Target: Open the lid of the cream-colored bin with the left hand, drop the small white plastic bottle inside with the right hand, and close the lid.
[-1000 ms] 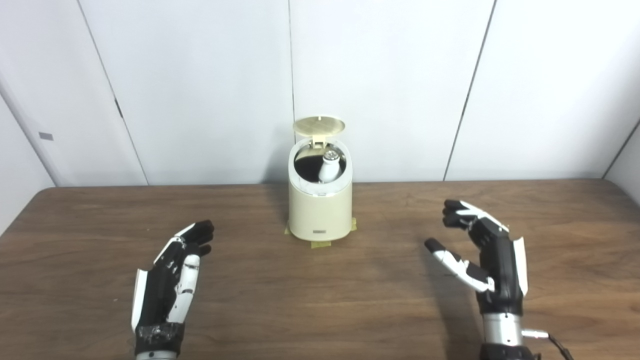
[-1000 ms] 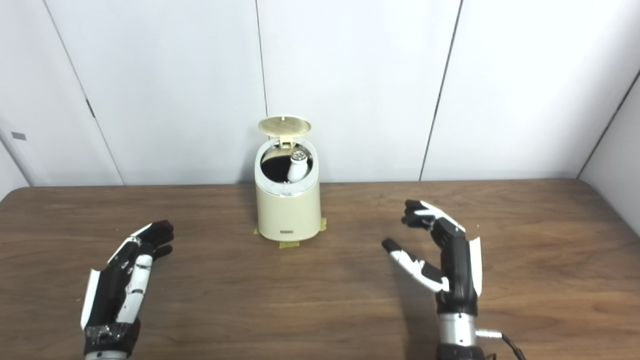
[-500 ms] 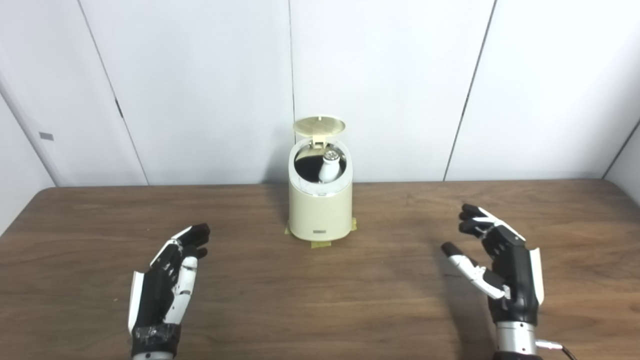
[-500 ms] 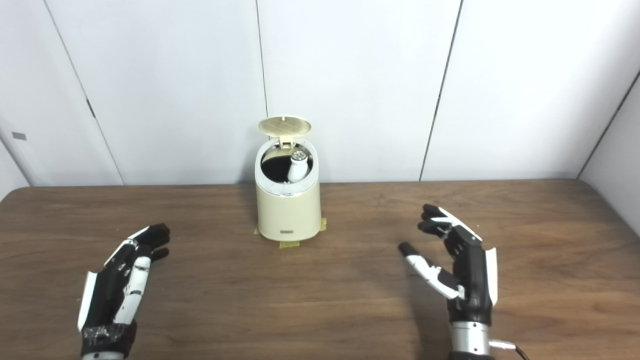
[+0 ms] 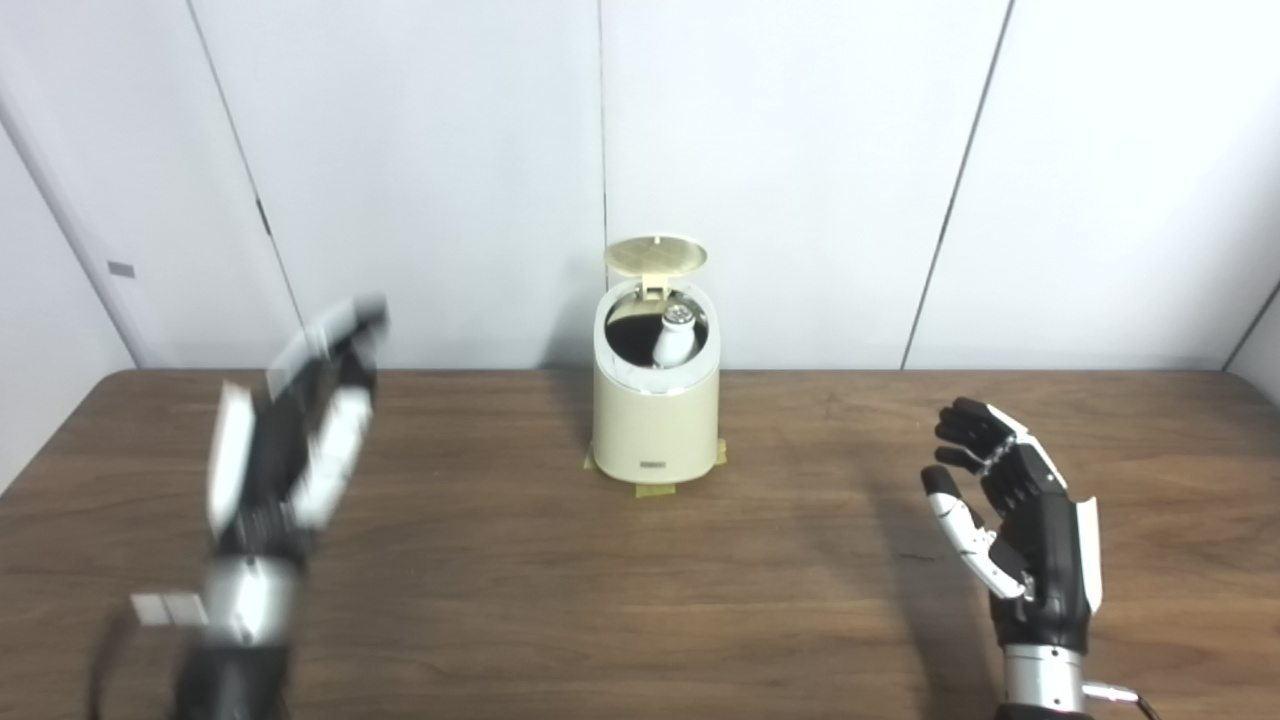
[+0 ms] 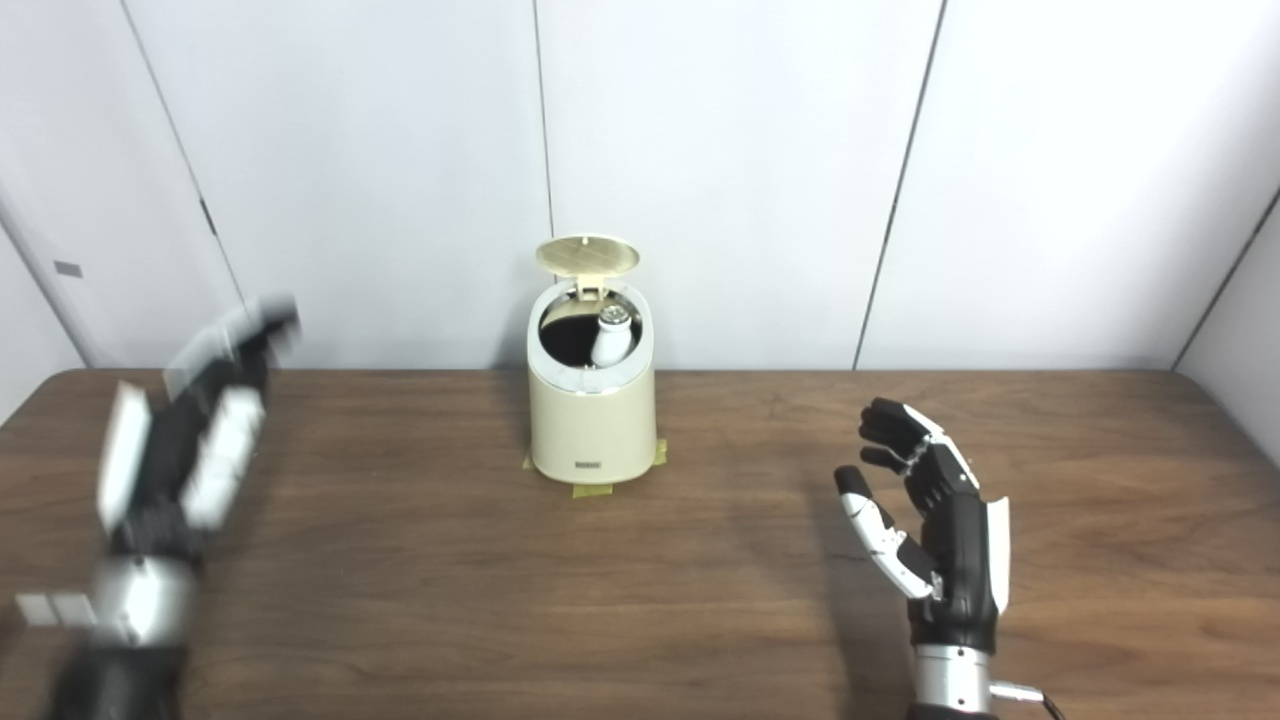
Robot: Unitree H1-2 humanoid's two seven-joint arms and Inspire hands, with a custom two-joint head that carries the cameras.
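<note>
The cream-colored bin (image 5: pixel 655 425) stands at the back middle of the table, near the wall. Its round lid (image 5: pixel 655 256) is tipped up and back on its hinge. Inside the dark opening the small white plastic bottle (image 5: pixel 672 338) leans against the right side, cap up. My left hand (image 5: pixel 295 440) is raised above the table's left side, blurred with motion, fingers stretched out and holding nothing. My right hand (image 5: pixel 1020 525) hovers low at the front right, fingers apart and empty. Both hands are well away from the bin.
The bin stands on strips of yellow tape (image 5: pixel 655 488) stuck to the brown wooden table (image 5: pixel 640 590). White wall panels (image 5: pixel 800 150) rise directly behind the bin. The table's left edge (image 5: pixel 40 440) lies near my left arm.
My left hand has swung up sharply from low over the table. My right hand has drawn back toward the front right. The view has shifted a little; bin, lid and bottle are unchanged.
</note>
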